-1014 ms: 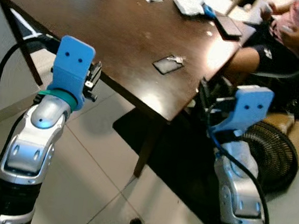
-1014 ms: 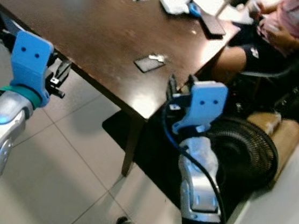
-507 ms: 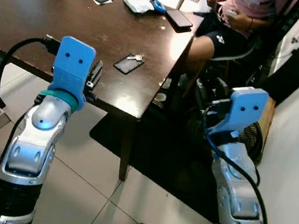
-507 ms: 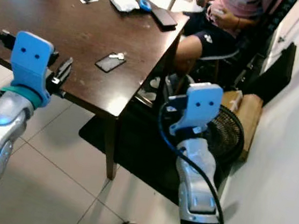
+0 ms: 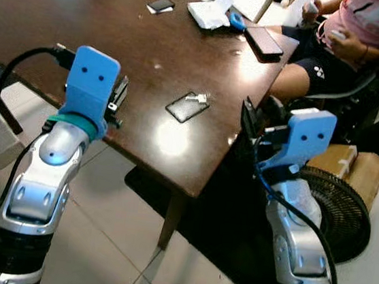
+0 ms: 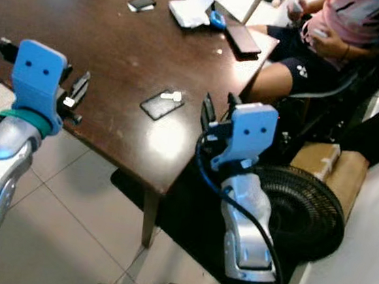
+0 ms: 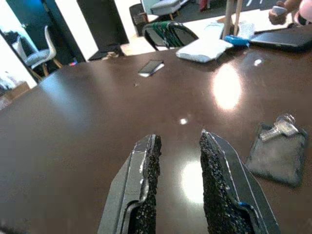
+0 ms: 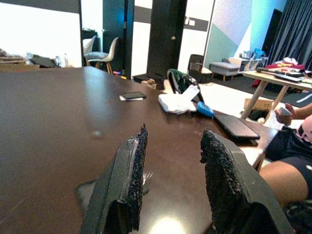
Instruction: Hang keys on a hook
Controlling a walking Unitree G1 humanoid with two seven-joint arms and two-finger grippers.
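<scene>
The keys [image 5: 196, 99] lie on a dark phone-like slab on the brown surface [image 5: 86, 27], between the two raised grippers and a little ahead of both. The left gripper [image 7: 178, 161] hovers over the surface edge, fingers parted and empty; the right gripper [image 8: 170, 161] is likewise spread and holds nothing, the slab just beyond its fingertips. A good pickup likely means lowering the right gripper squarely over the keys and pinching the metal, not the slab. No hook or container is visible
</scene>
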